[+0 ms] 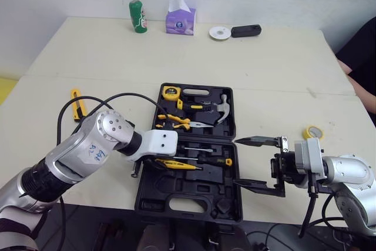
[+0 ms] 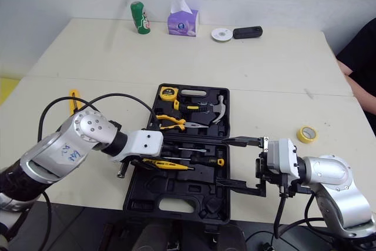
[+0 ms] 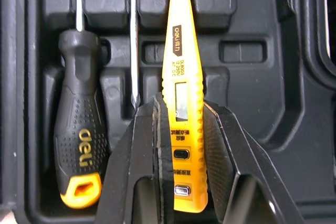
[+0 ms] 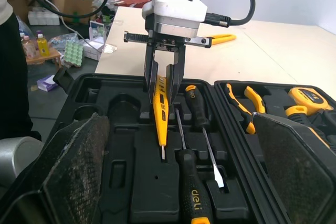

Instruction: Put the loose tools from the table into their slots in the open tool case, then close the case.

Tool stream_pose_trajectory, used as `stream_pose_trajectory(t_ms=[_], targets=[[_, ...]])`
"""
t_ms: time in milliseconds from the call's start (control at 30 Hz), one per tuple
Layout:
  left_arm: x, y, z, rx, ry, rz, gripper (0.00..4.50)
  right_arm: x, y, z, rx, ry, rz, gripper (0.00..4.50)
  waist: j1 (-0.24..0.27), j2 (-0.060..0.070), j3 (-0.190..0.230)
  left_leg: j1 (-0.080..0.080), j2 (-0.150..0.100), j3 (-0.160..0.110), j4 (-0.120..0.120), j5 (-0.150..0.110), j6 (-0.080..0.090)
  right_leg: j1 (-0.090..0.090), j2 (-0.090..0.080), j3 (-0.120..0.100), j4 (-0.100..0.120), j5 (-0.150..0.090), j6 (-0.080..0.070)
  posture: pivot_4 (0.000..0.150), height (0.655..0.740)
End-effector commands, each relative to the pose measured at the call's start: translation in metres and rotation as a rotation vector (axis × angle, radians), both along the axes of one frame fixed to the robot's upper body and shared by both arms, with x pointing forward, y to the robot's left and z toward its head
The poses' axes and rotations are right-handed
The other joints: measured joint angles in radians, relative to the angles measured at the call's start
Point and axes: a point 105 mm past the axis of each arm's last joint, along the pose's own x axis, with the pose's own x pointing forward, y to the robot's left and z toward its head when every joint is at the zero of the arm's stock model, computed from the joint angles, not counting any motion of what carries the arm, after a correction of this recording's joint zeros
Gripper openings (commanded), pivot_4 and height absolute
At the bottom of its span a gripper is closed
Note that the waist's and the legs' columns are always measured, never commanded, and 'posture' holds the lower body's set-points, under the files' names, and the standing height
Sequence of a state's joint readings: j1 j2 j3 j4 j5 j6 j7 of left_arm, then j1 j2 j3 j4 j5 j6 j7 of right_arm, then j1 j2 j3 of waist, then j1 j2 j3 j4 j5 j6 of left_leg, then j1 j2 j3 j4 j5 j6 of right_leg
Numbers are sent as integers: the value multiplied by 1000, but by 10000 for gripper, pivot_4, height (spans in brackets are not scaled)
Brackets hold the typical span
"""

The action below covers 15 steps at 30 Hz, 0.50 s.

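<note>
two screwdrivers (image 3: 81, 148) neighbour tester pen (image 3: 181, 72) left end effector (image 3: 181, 107) clenches (right end effector (image 1: 237, 161) released).

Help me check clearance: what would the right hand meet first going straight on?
Likely the black screwdriver in the tool case, then the left hand holding the tester pen; height unclear.

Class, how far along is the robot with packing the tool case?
Done: tape measure, hammer, pliers and screwdrivers sit in the open case. In hand: the left gripper is shut on a yellow tester pen over the case's near half. Left: the knife and tape roll lie on the table; the case needs closing. The right gripper is open.
</note>
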State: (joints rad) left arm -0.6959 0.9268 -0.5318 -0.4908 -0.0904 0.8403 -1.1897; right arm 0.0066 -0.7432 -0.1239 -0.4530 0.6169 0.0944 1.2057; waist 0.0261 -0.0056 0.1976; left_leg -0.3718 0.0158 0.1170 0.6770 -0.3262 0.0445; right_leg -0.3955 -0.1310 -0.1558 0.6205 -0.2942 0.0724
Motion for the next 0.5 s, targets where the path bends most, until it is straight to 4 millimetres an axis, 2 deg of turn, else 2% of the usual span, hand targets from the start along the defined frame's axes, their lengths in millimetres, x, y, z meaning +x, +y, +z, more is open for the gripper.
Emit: stream_pose_trajectory(t_ms=[33, 500], targets=[[3, 4, -8, 45, -2, 12, 4951, -5, 6, 9, -1, -51, 29, 45000, 0, 0, 0, 0, 0, 0, 1, 0, 0, 0, 0, 0, 0, 0, 0, 1500, 7400], [5, 3, -9, 59, -41, 1, 4951, -4, 11, 8, 7, -59, 33, 45000, 0, 0, 0, 1, 0, -1, 3, -1, 1, 1, -1, 0, 0, 0, 0, 1500, 7400]])
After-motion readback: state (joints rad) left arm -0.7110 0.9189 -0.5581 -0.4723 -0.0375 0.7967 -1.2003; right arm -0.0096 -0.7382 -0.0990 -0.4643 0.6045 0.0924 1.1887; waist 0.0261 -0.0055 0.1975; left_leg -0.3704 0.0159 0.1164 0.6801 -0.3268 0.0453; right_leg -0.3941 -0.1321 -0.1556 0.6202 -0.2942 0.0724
